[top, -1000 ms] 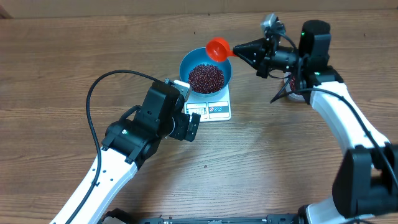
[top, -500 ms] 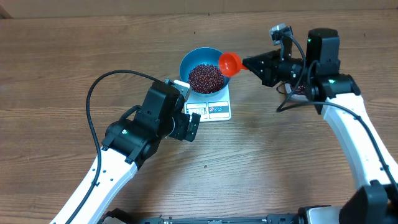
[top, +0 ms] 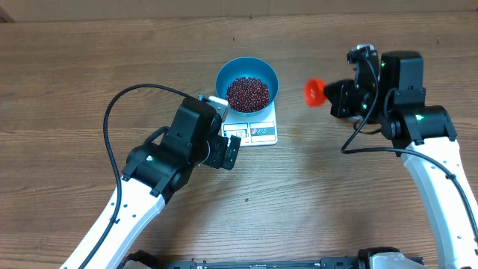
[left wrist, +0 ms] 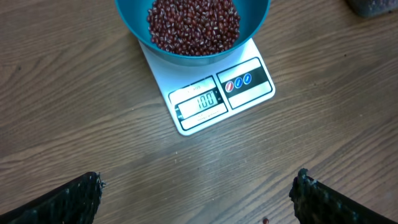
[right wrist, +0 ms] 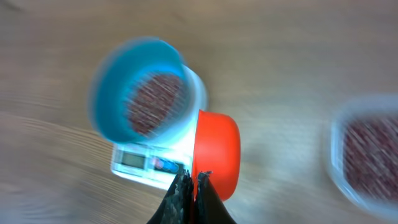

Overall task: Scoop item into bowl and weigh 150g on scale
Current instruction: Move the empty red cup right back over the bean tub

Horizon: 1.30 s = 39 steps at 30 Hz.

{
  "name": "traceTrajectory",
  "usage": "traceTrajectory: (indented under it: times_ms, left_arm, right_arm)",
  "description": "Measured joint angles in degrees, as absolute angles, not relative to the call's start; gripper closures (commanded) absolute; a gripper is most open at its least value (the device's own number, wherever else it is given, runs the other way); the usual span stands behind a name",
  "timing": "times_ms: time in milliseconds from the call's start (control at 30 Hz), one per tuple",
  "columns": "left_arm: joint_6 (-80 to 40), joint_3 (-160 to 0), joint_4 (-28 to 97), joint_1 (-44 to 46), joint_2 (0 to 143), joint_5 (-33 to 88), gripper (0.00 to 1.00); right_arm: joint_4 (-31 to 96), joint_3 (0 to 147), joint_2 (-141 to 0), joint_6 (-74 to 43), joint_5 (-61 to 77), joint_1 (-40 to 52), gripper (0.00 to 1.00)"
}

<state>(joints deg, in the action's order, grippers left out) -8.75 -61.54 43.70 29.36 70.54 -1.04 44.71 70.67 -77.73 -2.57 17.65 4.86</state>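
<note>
Wooden table carries the scale with the bowl on top, so the beans inside register on its display. Right pincer, clamped on a red scoop, holds it clear of the bowl, likely for refilling. Left pincer hangs wide open, empty, facing the scale.

Scale, left wrist view: the grey display shows the digits 100. There is a line of tiny print at the display's 12 o'clock, too small to read. The label panel at the display's 2 o'clock carries three small round signs, one red and two blue. Overhead and right wrist views are too small or blurred to read.
</note>
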Motion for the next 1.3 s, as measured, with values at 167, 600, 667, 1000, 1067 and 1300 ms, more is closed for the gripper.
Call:
traceTrajectory:
  times_ms: [167, 600, 667, 1000, 1067, 1300]
  left_arm:
    - [-8.8, -61.5, 43.7, 29.4, 70.5, -1.0, 0.0]
    - [-8.8, -61.5, 43.7, 29.4, 70.5, -1.0, 0.0]
    - [-8.8, -61.5, 43.7, 29.4, 70.5, -1.0, 0.0]
    - [-8.8, -61.5, 43.7, 29.4, 70.5, -1.0, 0.0]
    - [-8.8, -61.5, 43.7, 29.4, 70.5, -1.0, 0.01]
    - [-8.8, -61.5, 43.7, 29.4, 70.5, -1.0, 0.0]
  right_arm:
    - [48.7, 70.7, -77.7, -2.8, 7.4, 4.9, 0.96]
    - [48.2, 70.7, -77.7, -4.3, -12.7, 4.9, 0.96]
    - [47.4, 70.7, -77.7, -4.3, -15.9, 4.9, 0.96]
    - [41.2, 70.7, -80.8, -4.3, -22.2, 4.1, 0.96]
    - [40.3, 70.7, -83.3, -4.3, -22.5, 3.2, 0.96]
    - [39.6, 70.7, -89.7, -4.3, -22.9, -1.4, 0.96]
